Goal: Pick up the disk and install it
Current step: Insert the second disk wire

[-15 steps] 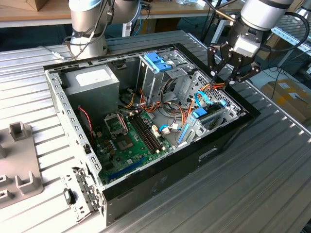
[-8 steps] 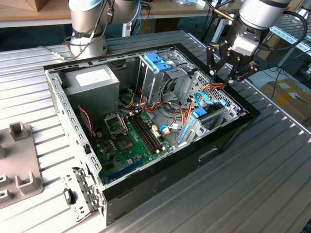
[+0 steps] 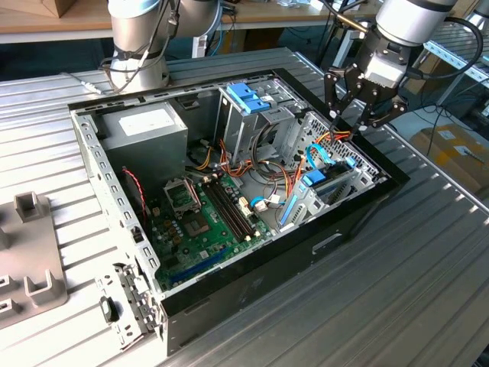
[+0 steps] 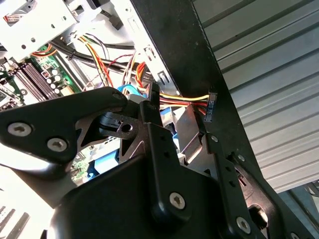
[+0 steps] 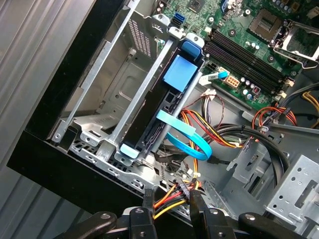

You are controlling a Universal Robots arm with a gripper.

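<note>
Fingers (image 5: 170, 201) hang over the open computer case (image 3: 359, 210), at its far corner on the exterior view's right. They straddle a bundle of yellow, red and black wires (image 5: 167, 199) with a black power connector on it; in the second wrist view the same connector (image 4: 210, 107) sits just past the fingertips, over the case's black rim.

Directly beneath the fingers: a light-blue flat cable (image 5: 187, 139) looping across the metal bay frame. Just beyond it lies the disk (image 5: 149, 117), dark and edge-on, seated in the lower bay between silver rails, a blue tab (image 5: 179, 73) at its far end.

Farther off, more orange and black wire bundles (image 5: 271, 117) crowd the space beside the bay. Beyond them, the green motherboard (image 3: 202, 222) on the case floor.

Along the case's far side in the exterior view: the drive cage with its blue latch (image 3: 248, 95), then the grey power-supply box (image 3: 145, 130). Case stands on the ribbed metal bench (image 3: 428, 283).
</note>
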